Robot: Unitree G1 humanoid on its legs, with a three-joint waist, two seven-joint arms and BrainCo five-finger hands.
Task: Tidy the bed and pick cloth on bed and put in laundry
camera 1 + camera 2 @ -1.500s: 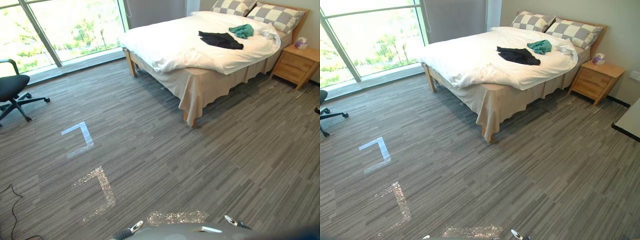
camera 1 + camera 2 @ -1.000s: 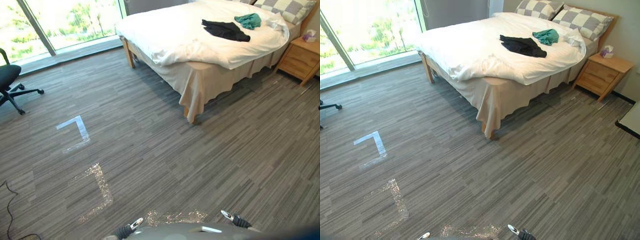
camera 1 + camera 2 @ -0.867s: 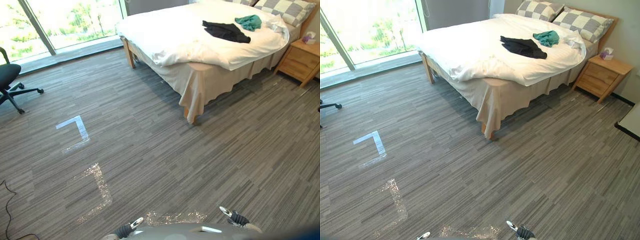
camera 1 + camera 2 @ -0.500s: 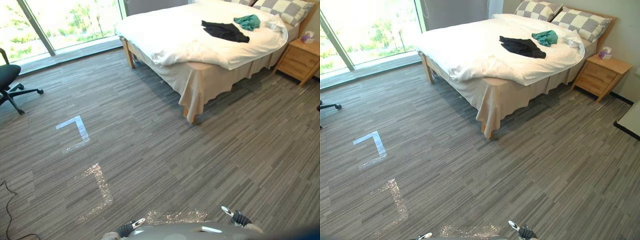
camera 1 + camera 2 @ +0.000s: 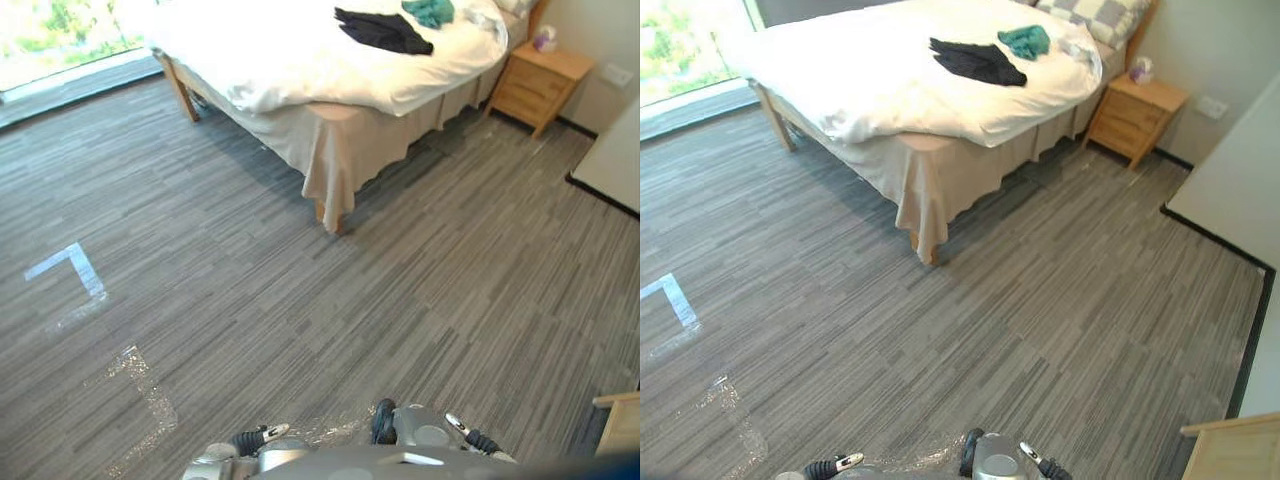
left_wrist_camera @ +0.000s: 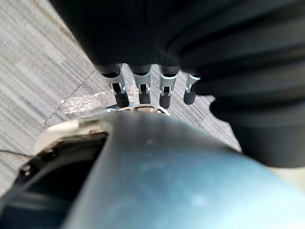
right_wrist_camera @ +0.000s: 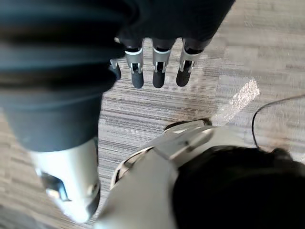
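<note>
A black cloth (image 5: 383, 30) lies crumpled on the bed's white duvet (image 5: 270, 60), near the head end. A teal cloth (image 5: 428, 10) sits just beyond it, close to the checkered pillows (image 5: 1095, 12). The duvet is rumpled and hangs over the foot corner. The bed stands well ahead of me across the floor. My left hand (image 6: 141, 90) hangs at my side with straight fingers and holds nothing. My right hand (image 7: 159, 71) hangs the same way, empty. Their fingertips peek in low in the left eye view, left hand (image 5: 255, 437) and right hand (image 5: 470, 438).
A wooden nightstand (image 5: 538, 85) with a tissue box (image 5: 1141, 68) stands right of the bed. A white surface with a dark edge (image 5: 615, 150) runs along the right. A light wooden piece (image 5: 620, 425) sits at lower right. Tape marks (image 5: 75, 270) lie on the grey carpet.
The camera has turned to the right and tilted down, so the bed sits further left, the office chair is out of the picture and the white surface has come in. Both hands still hang empty.
</note>
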